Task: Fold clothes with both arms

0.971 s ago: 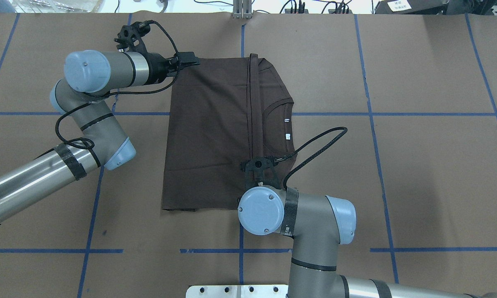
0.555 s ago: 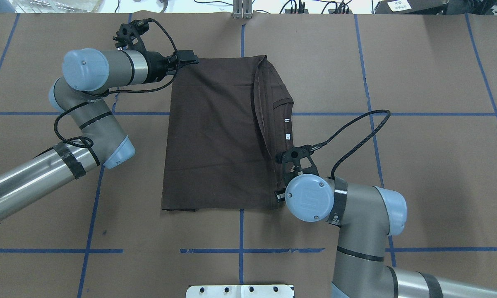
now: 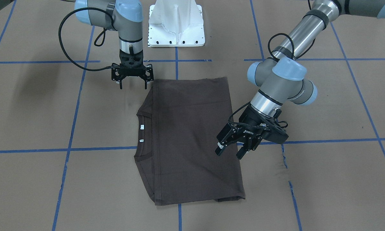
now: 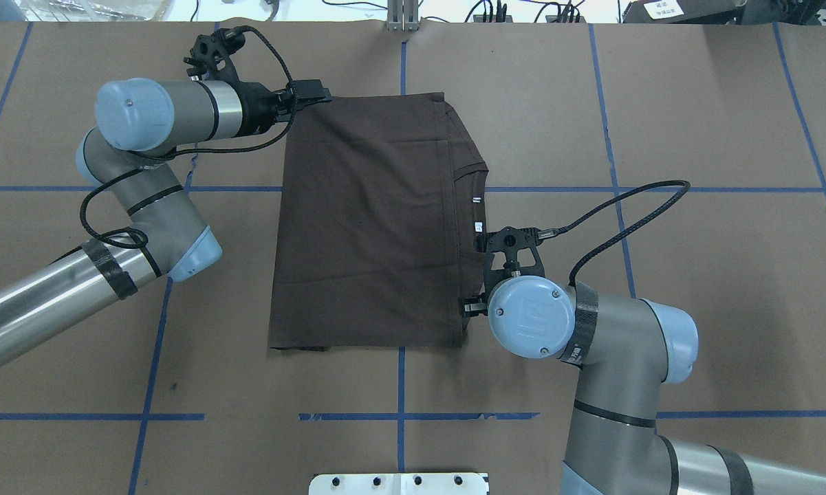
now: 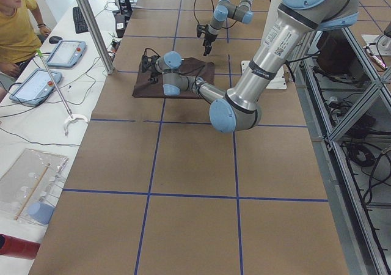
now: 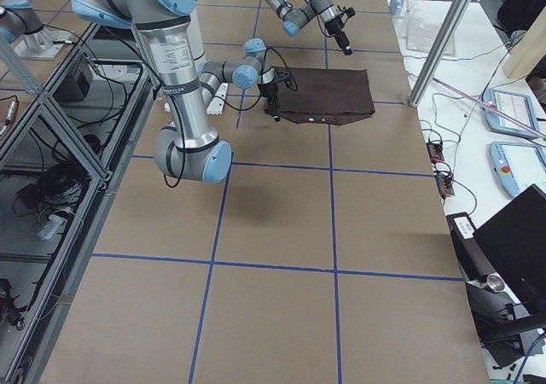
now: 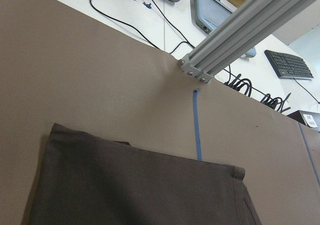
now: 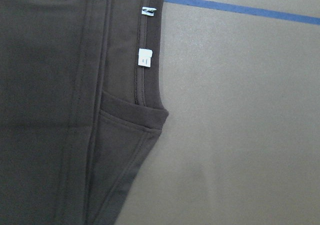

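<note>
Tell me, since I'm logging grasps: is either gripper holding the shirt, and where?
Nothing is held. The left gripper and right gripper are both open, and the shirt lies flat on the table.

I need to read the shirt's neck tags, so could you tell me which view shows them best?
The right wrist view: both tags show on the collar, near the top of the frame. The overhead and front views show tiny white specks; the side views barely resolve them; the left wrist view misses them.

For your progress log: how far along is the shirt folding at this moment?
Done: the dark brown T-shirt lies flat as a folded rectangle, collar showing at one edge. In hand: nothing; the left gripper and right gripper both hang open beside the cloth, gripping none of it. Left: probably another fold to make it smaller.
</note>
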